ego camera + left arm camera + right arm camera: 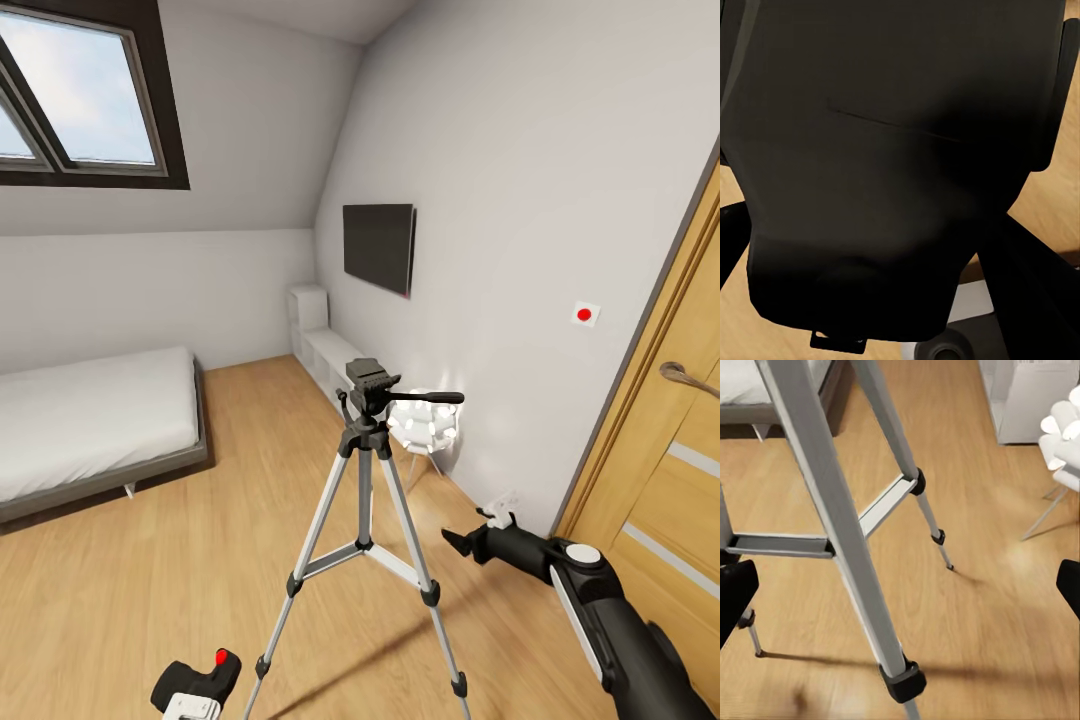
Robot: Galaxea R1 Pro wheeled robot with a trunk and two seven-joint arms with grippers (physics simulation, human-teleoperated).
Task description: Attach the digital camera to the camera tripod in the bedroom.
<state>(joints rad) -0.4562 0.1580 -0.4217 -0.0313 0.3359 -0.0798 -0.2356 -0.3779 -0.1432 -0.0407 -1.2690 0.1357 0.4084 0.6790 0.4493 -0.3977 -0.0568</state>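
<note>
1. While I stand facing the camera tripod [368, 520] in the bedroom, the digital camera [205, 680] sits at the lower left of the head view, clamped in my left gripper [190, 705], its round red button showing on top.
2. In the left wrist view the camera's black body [892, 150] sits so close that I see little more than it and a sliver of wood floor; I cannot make out my fingers there, so I judge the grasp from the head view alone.
3. My right gripper [478, 540] hangs at the lower right of the head view, beside the tripod and apart from it, fingers spread and holding nothing. In its wrist view the two dark fingertips stand at the frame's side edges with the silver legs [832, 510] between them.
4. The camera looks small, rigid and light, probably smooth-skinned, so I judge a firm pinch across the body is right, keeping off the stubby lens and the button.
5. The tripod looks tall, thin-legged and light, so likely to tip or skate on the floor if pushed sideways. Its black head [368, 378], centre of the head view with the pan handle [428, 397] pointing right, is where the camera must land.
6. If steadying is needed, I would take a leg near the centre braces [889, 502], not the handle.
</note>
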